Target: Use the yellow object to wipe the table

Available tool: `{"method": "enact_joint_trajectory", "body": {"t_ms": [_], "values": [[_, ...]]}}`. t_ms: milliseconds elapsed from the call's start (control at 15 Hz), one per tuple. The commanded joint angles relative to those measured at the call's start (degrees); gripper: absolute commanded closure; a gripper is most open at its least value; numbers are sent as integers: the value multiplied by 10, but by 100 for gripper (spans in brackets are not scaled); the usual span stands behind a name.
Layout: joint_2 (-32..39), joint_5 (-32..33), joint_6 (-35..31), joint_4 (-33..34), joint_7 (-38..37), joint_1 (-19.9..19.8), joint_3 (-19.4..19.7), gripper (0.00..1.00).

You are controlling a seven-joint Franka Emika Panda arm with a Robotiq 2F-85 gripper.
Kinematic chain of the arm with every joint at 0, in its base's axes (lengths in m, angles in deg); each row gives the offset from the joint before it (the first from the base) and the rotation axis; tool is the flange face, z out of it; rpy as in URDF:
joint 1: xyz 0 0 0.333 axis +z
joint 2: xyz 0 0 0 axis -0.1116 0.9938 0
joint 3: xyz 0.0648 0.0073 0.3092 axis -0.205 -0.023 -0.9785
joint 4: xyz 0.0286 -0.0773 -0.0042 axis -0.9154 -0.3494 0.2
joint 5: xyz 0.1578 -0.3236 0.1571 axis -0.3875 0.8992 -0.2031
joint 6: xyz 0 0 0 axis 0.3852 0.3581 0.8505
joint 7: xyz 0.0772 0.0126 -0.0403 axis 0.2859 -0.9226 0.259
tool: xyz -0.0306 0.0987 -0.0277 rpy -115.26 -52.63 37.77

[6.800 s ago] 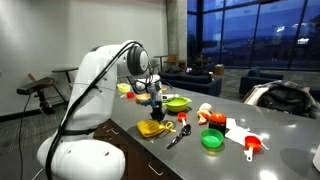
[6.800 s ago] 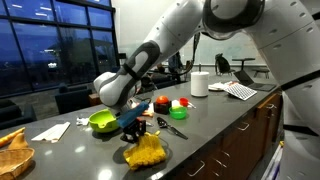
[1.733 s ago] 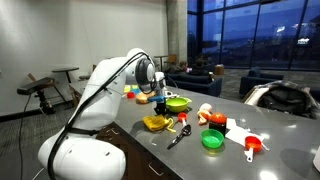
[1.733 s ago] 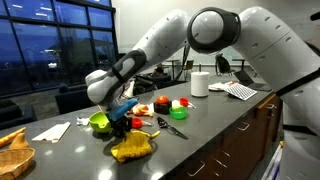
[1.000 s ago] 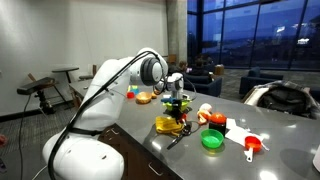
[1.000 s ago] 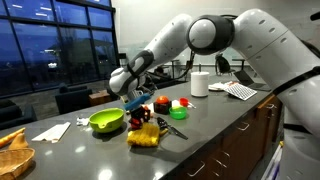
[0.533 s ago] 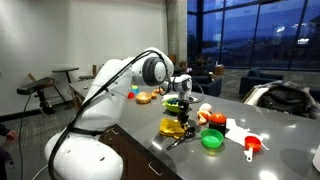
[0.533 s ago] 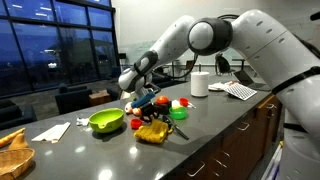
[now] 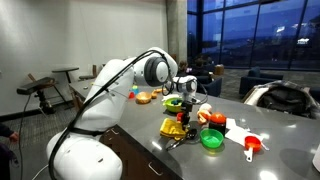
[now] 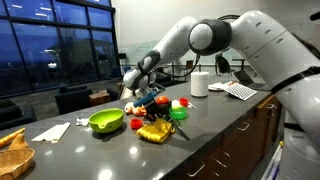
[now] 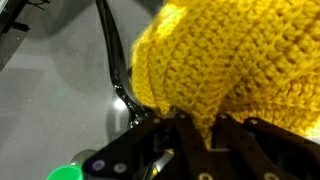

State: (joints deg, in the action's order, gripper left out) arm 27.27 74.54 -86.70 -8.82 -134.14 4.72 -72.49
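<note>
The yellow object is a knitted yellow cloth [image 9: 173,127] lying on the dark grey table [image 9: 260,165]. It also shows in an exterior view [image 10: 154,131] and fills the wrist view [image 11: 215,60]. My gripper [image 9: 184,116] stands over the cloth and is shut on a pinched fold of it [image 11: 197,128]. In an exterior view the gripper [image 10: 150,115] holds a fold of the cloth just above the tabletop next to a black-handled utensil [image 10: 172,131].
A green bowl [image 10: 106,120] sits beside the cloth, a green cup [image 9: 211,139] and red measuring cups [image 9: 252,146] further along. A spoon [image 11: 118,75] lies by the cloth. Red and green items [image 10: 180,103], a white roll [image 10: 199,84] and papers [image 10: 240,90] sit behind.
My gripper has dragged the yellow cloth across the table, towards the utensil and green cup. It stays shut on the cloth.
</note>
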Motion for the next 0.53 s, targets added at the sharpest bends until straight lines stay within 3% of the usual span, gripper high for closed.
{"method": "enact_joint_trajectory", "body": {"t_ms": [0, 67, 467], "values": [[1, -1, 2, 2, -6, -2, -3, 96], [1, -1, 2, 2, -7, -2, -3, 83], [3, -1, 2, 2, -7, -2, -3, 83]]}}
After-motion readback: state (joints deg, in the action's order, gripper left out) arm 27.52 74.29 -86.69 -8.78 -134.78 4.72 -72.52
